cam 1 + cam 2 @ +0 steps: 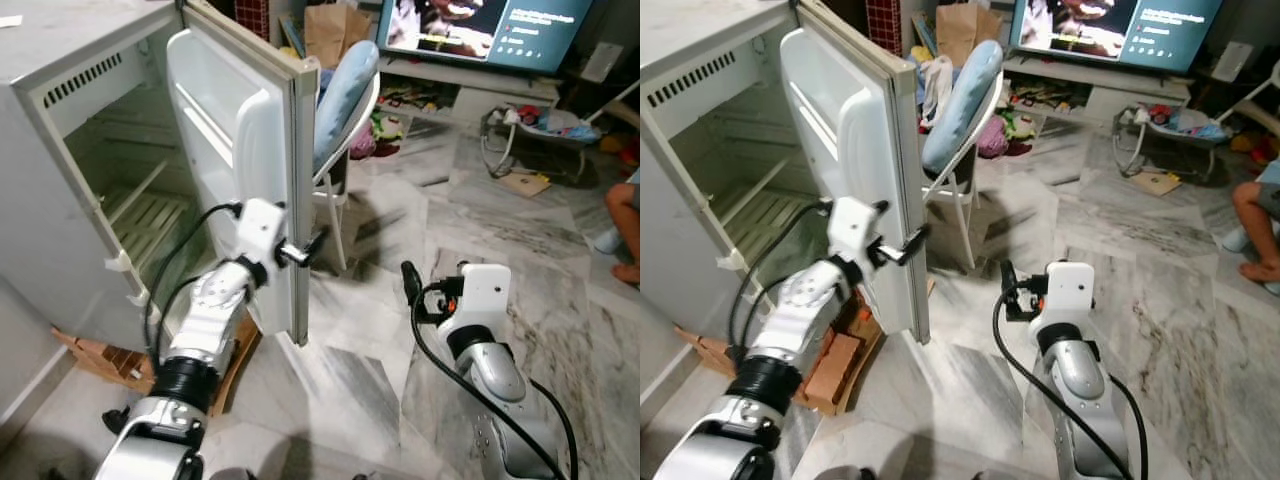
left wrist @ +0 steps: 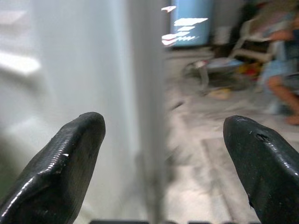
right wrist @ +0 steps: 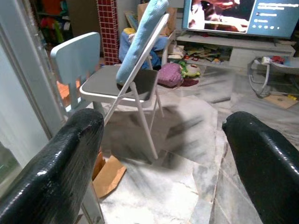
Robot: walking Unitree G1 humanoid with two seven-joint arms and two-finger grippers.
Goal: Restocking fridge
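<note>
— Where's it at with the fridge (image 1: 60, 190)?

— The fridge door (image 1: 245, 150) is swung well out, and the left gripper (image 1: 300, 252) is right at the door's free edge. From its wrist camera the two fingers (image 2: 65, 158) are spread wide with the edge of the door standing between them, so it's straddling the door, not clamping it. Whether a pad is actually touching the panel I can't say; that view is blurred.

— And the other arm?

— The right gripper (image 1: 418, 288) hangs over the marble floor (image 1: 560, 250), clear of the door, fingers apart and holding nothing. It's looking toward the folding chair (image 3: 126, 84) with the blue cushion (image 1: 345, 85).

— Anything to put in yet?

— Nothing in either hand, and the shelves (image 1: 150, 215) I can see look bare. I'd say it's still on the door-opening part.

— How should it finish that?

— Push with the inner finger along the door's arc rather than straight out, so the finger doesn't slip off the edge. And mind the chair: it stands just behind the door, so go gently. There's also a person's leg (image 1: 625, 225) at the far right, well apart.
</note>
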